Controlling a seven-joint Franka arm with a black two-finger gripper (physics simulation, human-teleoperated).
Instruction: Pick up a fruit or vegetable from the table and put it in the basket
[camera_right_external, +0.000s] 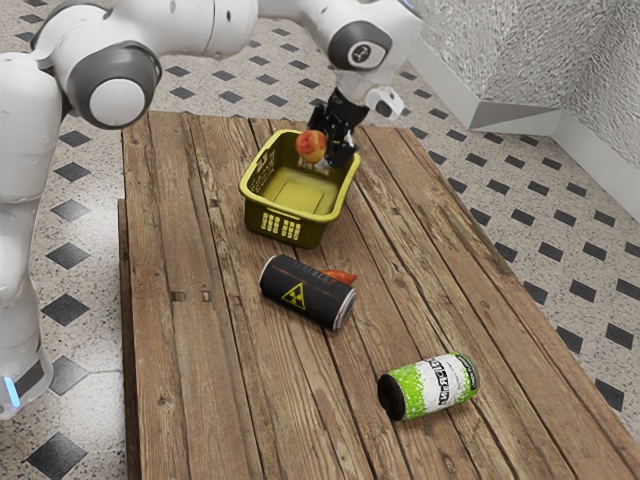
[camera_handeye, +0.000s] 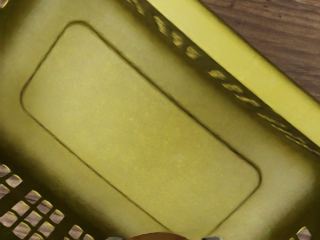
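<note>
A white, glossy robot arm with dark grey joint rings rises from its upright white lower column at the exterior view's left. The column bears a small glowing blue strip low down. A large rounded joint with a pale round cap stands at the upper left, and the arm reaches from there across toward the right. At the far end the bulky white wrist with a grey oval ring bends down, and the black two-finger gripper hangs below it, fingers pointing down. The fingers stand apart, closed in a grip from two sides.
</note>
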